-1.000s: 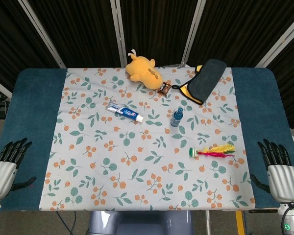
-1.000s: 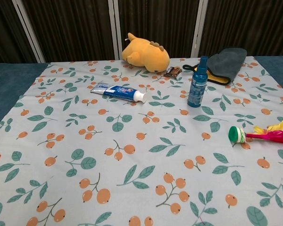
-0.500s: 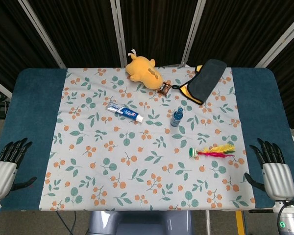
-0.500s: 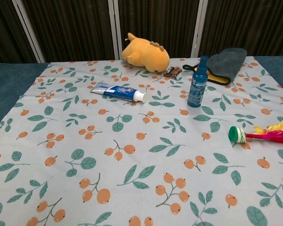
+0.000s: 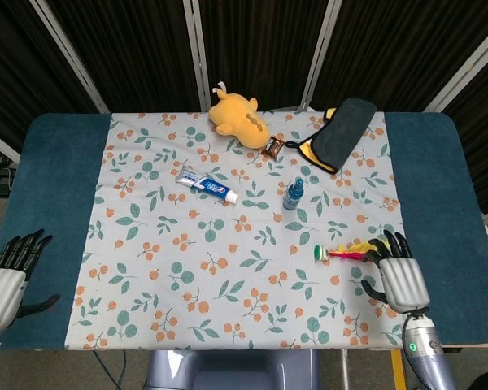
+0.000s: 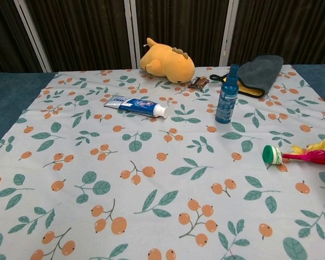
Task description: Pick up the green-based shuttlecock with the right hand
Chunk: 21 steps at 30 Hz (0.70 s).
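The green-based shuttlecock (image 5: 342, 253) lies flat on the patterned cloth at the right, its green base pointing left and its pink and yellow feathers to the right. The chest view shows the shuttlecock (image 6: 298, 154) at its right edge. My right hand (image 5: 394, 276) hovers just right of and below the feathers, fingers spread and empty, its fingertips partly covering the feather tips. Over the blue table edge at the lower left sits my left hand (image 5: 6, 276), open and holding nothing. Neither hand appears in the chest view.
A blue spray bottle (image 5: 293, 194) stands upright above the shuttlecock. A toothpaste tube (image 5: 206, 187) lies left of it. At the back are a yellow plush toy (image 5: 238, 116), a small wrapped snack (image 5: 273, 147) and a dark cloth item with yellow trim (image 5: 338, 135).
My right hand has moved left from the blue table edge onto the cloth, ending beside the shuttlecock's feathers. The left hand and all objects have stayed put.
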Tool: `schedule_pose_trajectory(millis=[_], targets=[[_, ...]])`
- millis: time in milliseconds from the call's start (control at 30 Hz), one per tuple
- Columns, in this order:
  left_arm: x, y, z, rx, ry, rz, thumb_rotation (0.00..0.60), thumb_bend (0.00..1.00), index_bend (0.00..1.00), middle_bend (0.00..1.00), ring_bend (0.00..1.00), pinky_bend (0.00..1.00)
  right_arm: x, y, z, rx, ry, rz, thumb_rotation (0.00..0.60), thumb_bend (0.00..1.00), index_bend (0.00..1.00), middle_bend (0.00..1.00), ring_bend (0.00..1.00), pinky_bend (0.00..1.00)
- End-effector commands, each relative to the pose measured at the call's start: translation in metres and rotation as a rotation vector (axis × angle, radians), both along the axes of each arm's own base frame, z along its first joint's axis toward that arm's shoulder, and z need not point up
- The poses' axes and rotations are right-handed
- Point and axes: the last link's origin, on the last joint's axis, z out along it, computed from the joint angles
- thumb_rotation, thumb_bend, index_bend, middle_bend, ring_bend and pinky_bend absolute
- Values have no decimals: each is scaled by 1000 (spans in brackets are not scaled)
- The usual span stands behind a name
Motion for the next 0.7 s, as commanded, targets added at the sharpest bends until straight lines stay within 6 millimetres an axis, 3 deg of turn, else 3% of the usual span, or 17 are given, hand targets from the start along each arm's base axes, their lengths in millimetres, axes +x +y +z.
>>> schedule_pose_trajectory(millis=[33,367,700], targets=[[-1,0,1,1,-2,3,598,175,0,0,0,0,-1,-14,-17,10,5,-44,600,196,440,211,0,0],[-2,-1,1,-1,-2,9,599,174,0,0,0,0,-11,-34,-41,-15,3,-141,600,198,467,233,0,0],[-2,-1,1,-7,-6,13,600,174,0,0,0,0,-30,-44,-39,-66,44,-186,600,210,479,235,0,0]])
